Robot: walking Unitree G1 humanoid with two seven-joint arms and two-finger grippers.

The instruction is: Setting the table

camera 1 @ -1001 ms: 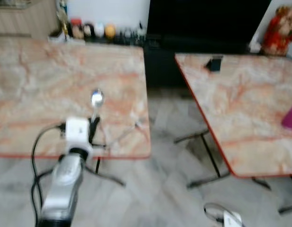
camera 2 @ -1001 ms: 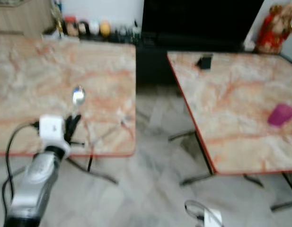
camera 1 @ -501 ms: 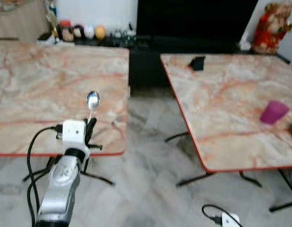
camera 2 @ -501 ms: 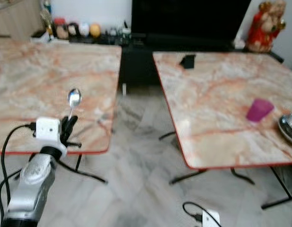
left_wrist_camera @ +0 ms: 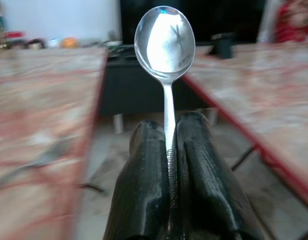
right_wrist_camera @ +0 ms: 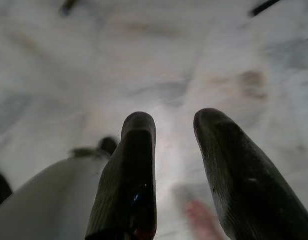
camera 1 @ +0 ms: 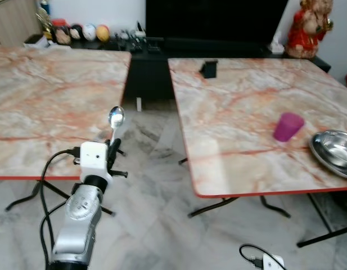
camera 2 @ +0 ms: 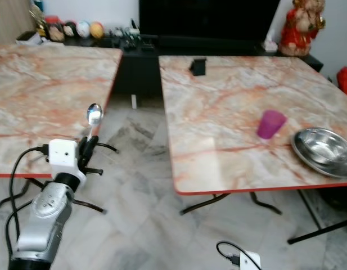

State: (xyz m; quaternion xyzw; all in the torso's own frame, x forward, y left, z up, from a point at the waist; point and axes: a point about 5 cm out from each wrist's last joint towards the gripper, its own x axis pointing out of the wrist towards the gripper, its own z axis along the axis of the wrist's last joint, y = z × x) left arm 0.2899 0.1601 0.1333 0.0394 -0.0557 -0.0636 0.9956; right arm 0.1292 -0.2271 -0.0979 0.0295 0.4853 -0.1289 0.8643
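The view had swung toward the right tabletop (camera 1: pixel 235 118), bringing its bowl (camera 2: pixel 324 147) into sight beside the pink cup (camera 1: pixel 288 126), likely the place setting. The left gripper (left_wrist_camera: pixel 168 150), jaws clamped on the spoon (camera 1: pixel 115 118), held it upright; the right gripper (right_wrist_camera: pixel 173 150) hung idle, jaws apart.

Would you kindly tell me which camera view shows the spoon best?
The left wrist view: the spoon is close and sharp, its handle pinched in the left end effector. Both eye views show it small, upright above that end effector.
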